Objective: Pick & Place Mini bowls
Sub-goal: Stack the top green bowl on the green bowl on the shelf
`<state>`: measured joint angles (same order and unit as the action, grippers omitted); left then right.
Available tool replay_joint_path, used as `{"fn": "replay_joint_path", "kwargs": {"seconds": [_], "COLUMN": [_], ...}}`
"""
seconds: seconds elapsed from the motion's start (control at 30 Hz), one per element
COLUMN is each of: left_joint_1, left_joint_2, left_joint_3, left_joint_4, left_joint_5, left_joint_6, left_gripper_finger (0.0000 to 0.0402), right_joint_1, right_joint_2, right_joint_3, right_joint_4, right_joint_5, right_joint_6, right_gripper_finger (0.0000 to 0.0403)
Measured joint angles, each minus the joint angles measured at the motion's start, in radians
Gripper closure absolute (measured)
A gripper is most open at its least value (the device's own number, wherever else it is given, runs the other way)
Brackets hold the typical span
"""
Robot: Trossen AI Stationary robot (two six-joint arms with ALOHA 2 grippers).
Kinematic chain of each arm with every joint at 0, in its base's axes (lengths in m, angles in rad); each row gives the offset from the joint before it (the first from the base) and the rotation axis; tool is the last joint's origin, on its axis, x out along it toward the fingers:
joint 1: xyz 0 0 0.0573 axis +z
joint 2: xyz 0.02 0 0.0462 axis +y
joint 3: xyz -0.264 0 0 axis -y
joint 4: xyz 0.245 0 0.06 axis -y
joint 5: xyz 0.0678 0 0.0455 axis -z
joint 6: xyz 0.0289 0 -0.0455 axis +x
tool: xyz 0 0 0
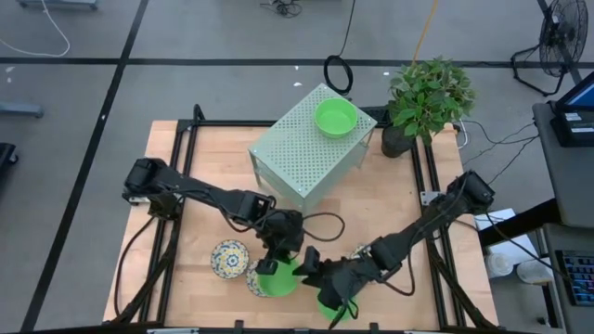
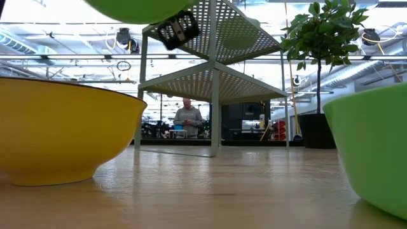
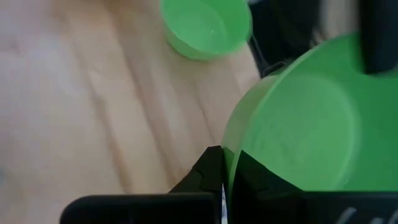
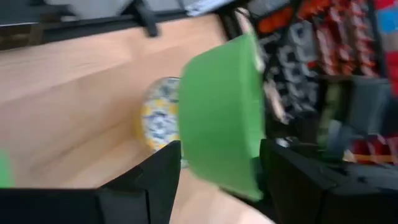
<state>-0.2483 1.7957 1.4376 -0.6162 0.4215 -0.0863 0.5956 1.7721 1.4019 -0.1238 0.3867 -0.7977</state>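
My left gripper is shut on a green mini bowl near the table's near edge; the low view shows this bowl lifted above the wood. My right gripper is open and points toward the table's left. Its fingers stand on either side of that same bowl; I cannot tell whether they touch it. A second green bowl stands on the table under the right arm. A third green bowl sits on top of the perforated box. Three floral bowls rest on the table. My left gripper pinches the green bowl's rim, one finger inside the wall and one outside. It comes from above, slanting from the table's far-left side. The bowl is lifted clear of the table.
A potted plant stands at the table's far right corner. Black frame rails run along both sides of the table. In the low view a yellow-sided bowl and a green bowl stand close, and a person stands far behind the box.
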Motion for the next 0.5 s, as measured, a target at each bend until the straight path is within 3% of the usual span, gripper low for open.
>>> {"fn": "replay_joint_path", "kwargs": {"seconds": [0.13,0.27,0.33,0.5], "left_joint_1": [-0.001,0.002,0.004,0.018], "left_joint_2": [0.023,0.031,0.031,0.030], "left_joint_3": [0.000,-0.001,-0.001,0.000], "left_joint_4": [0.043,0.042,0.048,0.112], "left_joint_5": [0.012,0.009,0.008,-0.046], "left_joint_6": [0.003,0.003,-0.005,-0.071], "left_gripper_finger": [0.0389,0.0396,0.0396,0.0363], "right_joint_1": [-0.010,-0.013,-0.003,0.018], "right_joint_2": [-0.002,-0.001,-0.001,0.002], "right_joint_3": [-0.049,-0.097,-0.102,-0.105], "right_joint_4": [0.029,0.095,0.121,0.154], "right_joint_5": [-0.073,-0.075,-0.083,-0.225], "right_joint_6": [-0.006,0.006,0.016,0.087], "right_gripper_finger": [0.0193,0.0198,0.0209,0.0254]}}
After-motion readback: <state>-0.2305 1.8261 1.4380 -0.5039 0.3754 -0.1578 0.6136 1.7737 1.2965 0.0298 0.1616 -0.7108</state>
